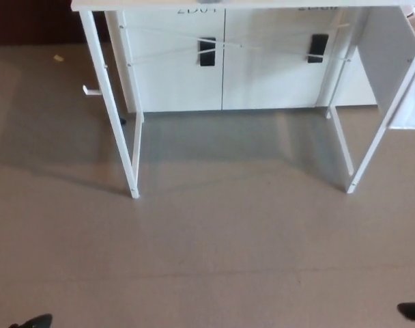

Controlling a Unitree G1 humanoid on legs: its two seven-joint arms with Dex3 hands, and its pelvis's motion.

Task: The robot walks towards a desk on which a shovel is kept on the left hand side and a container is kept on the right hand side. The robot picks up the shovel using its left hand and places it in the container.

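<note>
Grey floor [214, 260] before white desk [112, 123]

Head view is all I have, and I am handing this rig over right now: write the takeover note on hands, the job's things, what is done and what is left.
Hands: neither in view; only dark tips at the bottom corners, too little to identify.
Things: the white desk shows its legs and its top's front edge; the surface is out of frame, so shovel and container cannot be seen.
Behind: white cabinet with black handles.
Done: nothing handled.
Left: reach the desk, pick up the shovel with the left hand, place it in the container.
</note>
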